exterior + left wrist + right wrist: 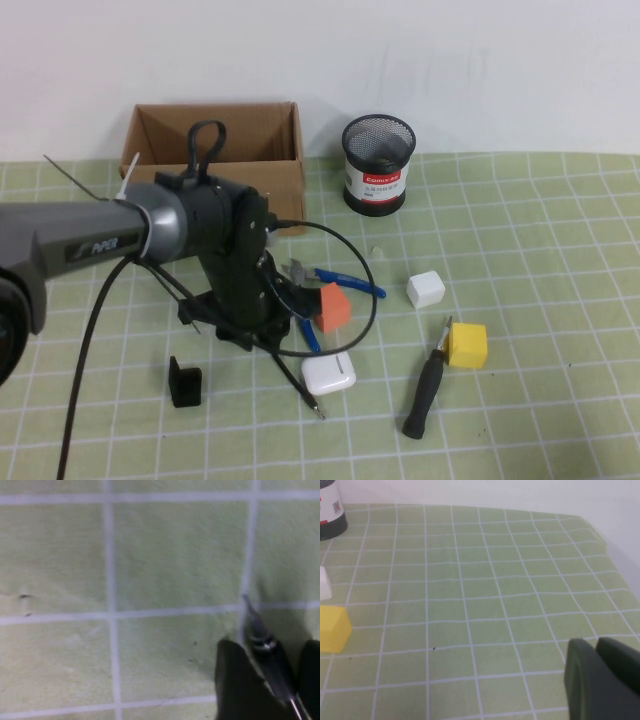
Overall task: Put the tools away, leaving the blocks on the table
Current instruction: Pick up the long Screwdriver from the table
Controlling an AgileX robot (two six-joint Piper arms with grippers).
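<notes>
High view: left gripper [262, 318] lowered to the desk [560, 400] at centre, over the thin screwdriver [305, 385], presumably for pickup; pliers [335, 281] at 2 o'clock from it, thick screwdriver [424, 395] at 4 o'clock.

Left wrist view: fingers [235, 685] narrowed around the thin screwdriver's shaft.

Right wrist view: right gripper [602, 680] parked off to the side, seemingly closed, empty.

Right gripper [600, 680] hangs over green grid table [485, 595], fingers together. Yellow block [334, 628] well away from it; white block [324, 584] just beyond yellow; black cup [331, 510] farther still.
</notes>
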